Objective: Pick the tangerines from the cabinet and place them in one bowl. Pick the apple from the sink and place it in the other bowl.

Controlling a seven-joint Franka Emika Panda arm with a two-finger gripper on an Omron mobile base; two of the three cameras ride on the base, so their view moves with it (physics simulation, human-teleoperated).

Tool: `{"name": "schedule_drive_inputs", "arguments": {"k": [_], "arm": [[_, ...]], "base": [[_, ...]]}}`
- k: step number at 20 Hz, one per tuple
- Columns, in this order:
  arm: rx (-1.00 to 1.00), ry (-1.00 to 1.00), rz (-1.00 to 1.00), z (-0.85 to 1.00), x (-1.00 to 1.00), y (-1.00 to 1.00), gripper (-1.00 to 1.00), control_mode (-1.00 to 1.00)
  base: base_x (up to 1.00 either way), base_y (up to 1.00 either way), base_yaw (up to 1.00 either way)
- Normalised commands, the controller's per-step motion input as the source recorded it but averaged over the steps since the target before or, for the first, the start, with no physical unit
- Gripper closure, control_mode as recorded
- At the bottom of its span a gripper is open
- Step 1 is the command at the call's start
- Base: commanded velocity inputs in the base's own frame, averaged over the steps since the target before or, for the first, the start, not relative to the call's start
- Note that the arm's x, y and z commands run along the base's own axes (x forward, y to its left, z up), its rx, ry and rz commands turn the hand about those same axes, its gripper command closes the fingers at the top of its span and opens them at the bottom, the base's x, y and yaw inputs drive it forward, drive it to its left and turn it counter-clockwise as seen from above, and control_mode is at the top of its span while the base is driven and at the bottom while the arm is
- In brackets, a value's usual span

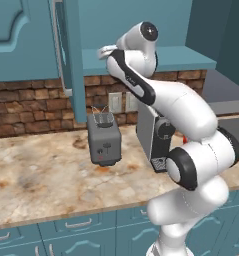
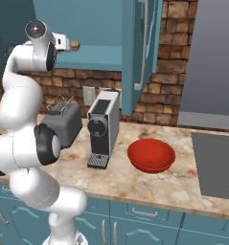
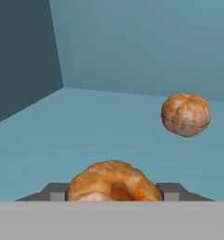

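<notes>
Both base views look forward from behind, sharing the toaster (image 1: 104,138); the hand view peers close along the cabinet (image 3: 132,61) shelf.

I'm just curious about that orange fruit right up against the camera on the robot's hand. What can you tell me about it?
It is a tangerine, round, orange-brown, with a lumpy, mottled peel and a darker dimple facing the camera. It sits low on the flat teal shelf of the cabinet, wedged between the robot's two dark fingers, which press on its left and right sides. Its underside is hidden. A second tangerine lies further back on the shelf, apart from it.
</notes>
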Motion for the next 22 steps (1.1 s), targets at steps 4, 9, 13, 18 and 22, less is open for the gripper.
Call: {"name": "schedule_drive_inputs", "arguments": {"k": [4, 9, 13, 18, 22], "arm": [[0.00, -0.08, 0.01, 0.00, -0.69, -0.57, 1.00, -1.00], [0.00, -0.07, 0.00, 0.00, -0.85, -0.68, 1.00, -1.00], [0.00, -0.02, -0.02, 0.00, -0.98, -0.62, 1.00, -1.00], [0.00, 0.06, -0.04, 0.02, -1.00, -0.54, 1.00, -1.00], [0.00, 0.18, -0.10, 0.05, -1.00, -0.32, 1.00, -1.00]], "base": [[0.00, 0.00, 0.00], [0.00, 0.00, 0.00], [0.00, 0.00, 0.00], [0.00, 0.00, 0.00], [0.00, 0.00, 0.00]]}}
